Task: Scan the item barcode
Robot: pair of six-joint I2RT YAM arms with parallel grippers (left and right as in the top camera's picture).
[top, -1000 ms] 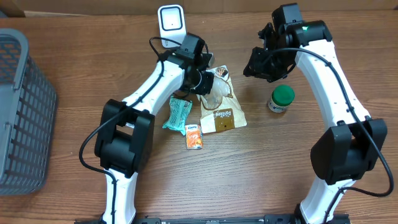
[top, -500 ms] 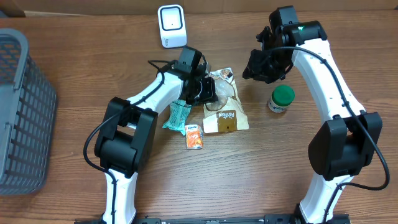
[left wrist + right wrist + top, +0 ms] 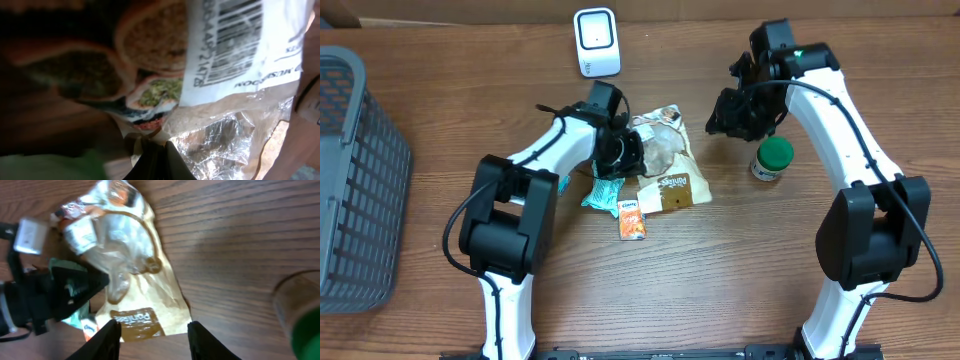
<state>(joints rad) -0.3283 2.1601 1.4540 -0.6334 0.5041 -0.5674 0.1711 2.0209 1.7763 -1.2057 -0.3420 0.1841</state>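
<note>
The tan paper bag with a clear plastic window (image 3: 672, 170) lies at the middle of the wooden surface (image 3: 740, 260), its window end pinched in the closed left hand (image 3: 623, 150). The brown label at the bag's lower end carries a white script word, too blurred to read. Only the left wrist view shows the white barcode label (image 3: 240, 45): black bars with a line of digits alongside, turned sideways and too soft to read surely. The right wrist view shows the right hand (image 3: 152, 337) above the bag with fingers spread and nothing between them. The overhead view takes in the white box-shaped scanner (image 3: 596, 42) at the far edge, the green-lidded jar (image 3: 772, 158), the teal packet (image 3: 605, 188) and the small orange carton (image 3: 633, 220), whose print is too small to read
</note>
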